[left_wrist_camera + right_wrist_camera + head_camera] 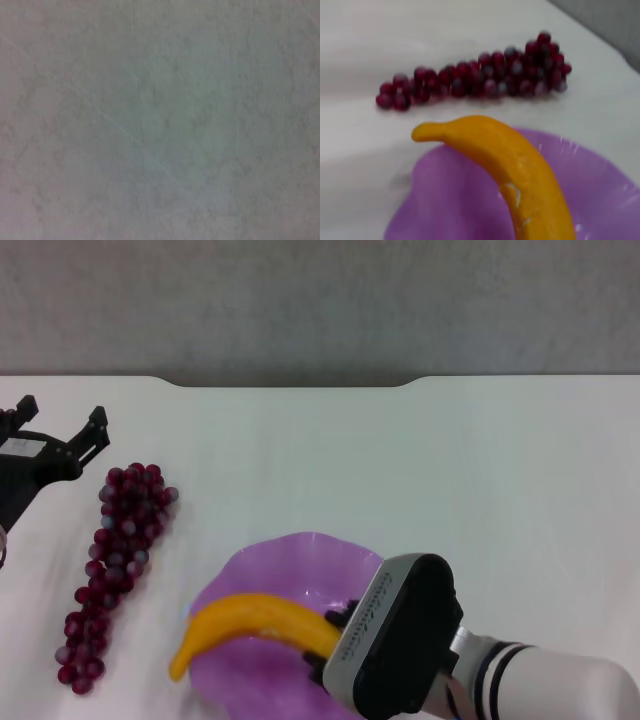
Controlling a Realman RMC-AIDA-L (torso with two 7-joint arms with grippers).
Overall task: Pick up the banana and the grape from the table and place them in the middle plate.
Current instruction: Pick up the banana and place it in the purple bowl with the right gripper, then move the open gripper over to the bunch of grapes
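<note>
The yellow-orange banana [255,620] hangs above the middle plate [300,558], its tip reaching out past the plate's left rim. My right gripper [338,625] is shut on the banana's other end, with the fingers mostly hidden behind the black wrist housing. The right wrist view shows the banana [520,170] over the purple plate [450,195], with the grape [485,80] beyond it. The grape [120,540] lies on the table [400,470] left of the plate. My left gripper [58,418] stands open at the far left, just beyond the bunch's top end.
The left wrist view shows only the grey wall. The table's far edge has a shallow notch [290,382] with a grey wall behind it. White table surface stretches to the right of the plate.
</note>
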